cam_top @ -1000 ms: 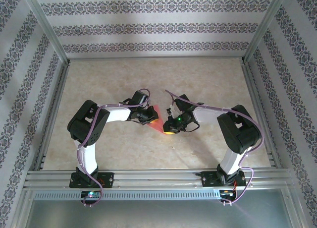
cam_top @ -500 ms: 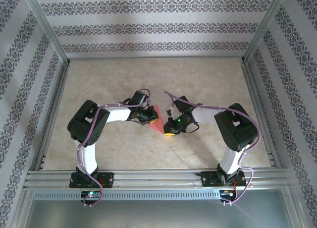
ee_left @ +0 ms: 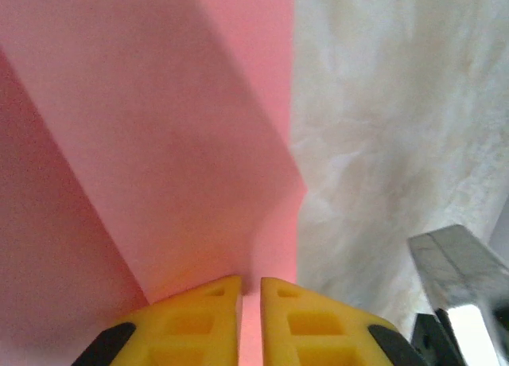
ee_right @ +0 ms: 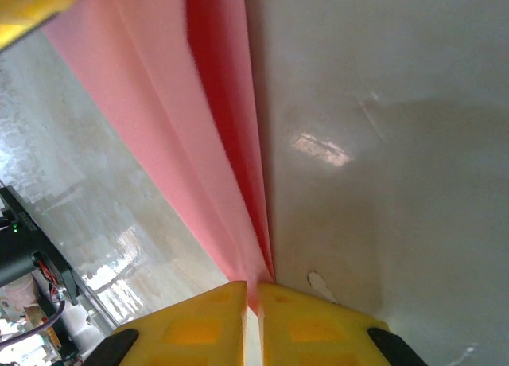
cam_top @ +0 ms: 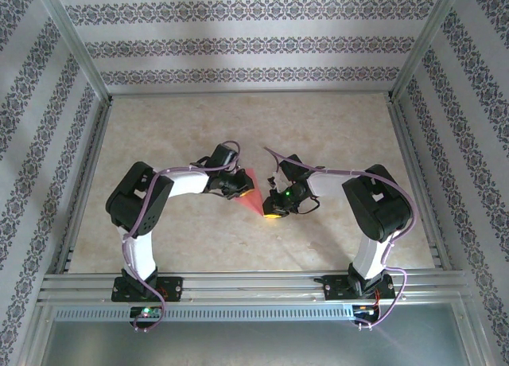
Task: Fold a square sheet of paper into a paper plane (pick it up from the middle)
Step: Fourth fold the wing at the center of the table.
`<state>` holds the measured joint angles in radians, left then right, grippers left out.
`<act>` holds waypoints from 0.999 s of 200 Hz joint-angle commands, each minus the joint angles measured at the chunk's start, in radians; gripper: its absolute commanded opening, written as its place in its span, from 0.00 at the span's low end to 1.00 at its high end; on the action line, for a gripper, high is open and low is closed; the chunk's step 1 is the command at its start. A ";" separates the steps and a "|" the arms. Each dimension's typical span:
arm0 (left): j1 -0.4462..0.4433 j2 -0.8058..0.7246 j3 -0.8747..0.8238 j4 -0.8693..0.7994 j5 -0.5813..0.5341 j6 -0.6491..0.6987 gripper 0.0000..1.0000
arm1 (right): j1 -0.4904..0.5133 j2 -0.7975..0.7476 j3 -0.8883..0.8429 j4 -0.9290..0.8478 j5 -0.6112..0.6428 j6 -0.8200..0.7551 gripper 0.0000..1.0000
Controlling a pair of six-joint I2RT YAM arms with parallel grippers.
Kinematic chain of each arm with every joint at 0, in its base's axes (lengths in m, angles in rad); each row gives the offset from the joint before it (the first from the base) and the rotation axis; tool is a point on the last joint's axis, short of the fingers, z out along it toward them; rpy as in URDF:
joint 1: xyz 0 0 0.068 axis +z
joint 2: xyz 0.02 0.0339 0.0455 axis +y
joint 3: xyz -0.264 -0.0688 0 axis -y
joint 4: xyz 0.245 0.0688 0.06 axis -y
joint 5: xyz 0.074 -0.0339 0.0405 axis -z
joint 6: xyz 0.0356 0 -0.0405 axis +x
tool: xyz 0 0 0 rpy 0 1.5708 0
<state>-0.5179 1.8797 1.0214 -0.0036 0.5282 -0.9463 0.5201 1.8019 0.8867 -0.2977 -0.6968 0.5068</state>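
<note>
The pink sheet of paper (cam_top: 250, 192) is folded into a narrow pointed wedge and is just above the table between my two grippers. My left gripper (cam_top: 238, 191) is nearly shut over its face. In the left wrist view the yellow fingers (ee_left: 199, 322) are over the pink surface, and the paper (ee_left: 159, 135) spreads out ahead with a diagonal crease. My right gripper (cam_top: 270, 210) is shut on the near tip. In the right wrist view the layered pink flaps (ee_right: 191, 151) narrow down into the right gripper (ee_right: 253, 296).
The beige marbled table (cam_top: 318, 127) is walled by patterned panels and metal rails (cam_top: 238, 286). A yellow finger of the left gripper (ee_right: 28, 8) shows at the top left of the right wrist view. A metal part (ee_left: 461, 278) shows at the lower right of the left wrist view.
The right arm's elbow has shifted slightly to the left. The paper stays between the two grippers in nearly the same place.
</note>
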 commanded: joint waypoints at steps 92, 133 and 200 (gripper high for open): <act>-0.072 -0.060 -0.051 0.083 0.009 0.021 0.14 | 0.021 0.047 0.011 -0.064 0.074 -0.002 0.14; -0.077 -0.023 -0.057 0.072 -0.011 0.033 0.12 | 0.023 0.046 0.014 -0.067 0.074 -0.001 0.14; -0.076 0.017 -0.048 0.053 -0.041 0.039 0.11 | 0.023 0.041 0.012 -0.060 0.059 -0.002 0.14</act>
<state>-0.5835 1.8629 0.9745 0.0528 0.5117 -0.9264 0.5282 1.8114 0.9024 -0.3202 -0.6815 0.5064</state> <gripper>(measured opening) 0.115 0.138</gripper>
